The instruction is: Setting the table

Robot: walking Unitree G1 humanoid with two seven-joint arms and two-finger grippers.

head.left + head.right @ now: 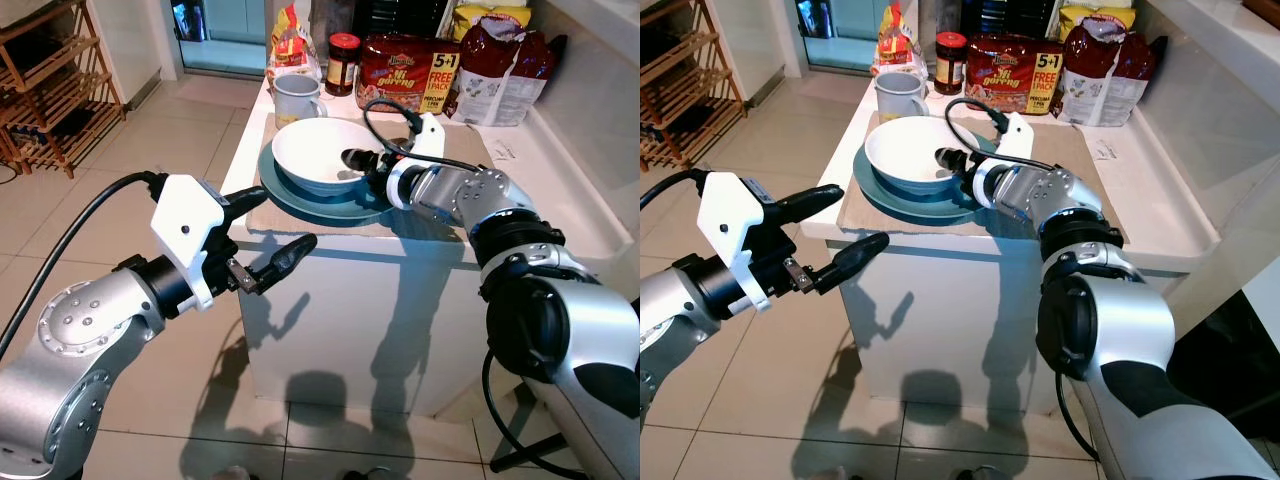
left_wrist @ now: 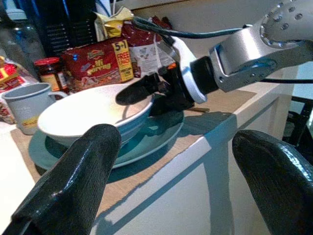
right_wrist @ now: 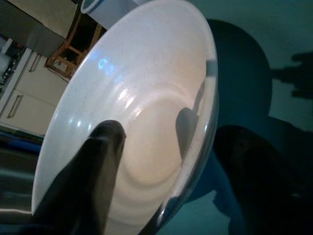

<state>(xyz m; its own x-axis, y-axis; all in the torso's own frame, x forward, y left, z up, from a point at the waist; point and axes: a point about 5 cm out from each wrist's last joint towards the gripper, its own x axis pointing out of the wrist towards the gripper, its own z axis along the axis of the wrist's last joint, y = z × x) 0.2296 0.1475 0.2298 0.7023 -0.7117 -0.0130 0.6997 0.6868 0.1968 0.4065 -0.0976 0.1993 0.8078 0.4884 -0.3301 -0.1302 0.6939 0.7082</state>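
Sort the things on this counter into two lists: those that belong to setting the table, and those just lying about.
Belongs to the job: white bowl, teal plate under it, placemat, grey mug, right gripper straddling the bowl's rim.

Lying about: jar, noodle multipack, snack bags.

Home kitchen: counter (image 1: 560, 190), food packets (image 1: 408, 72).

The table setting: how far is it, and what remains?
Done: white bowl sits on blue plate on the mat. In hand: right gripper straddles the bowl's rim, one finger inside. Left gripper is open beside the counter. Left: release the bowl; no cutlery visible.
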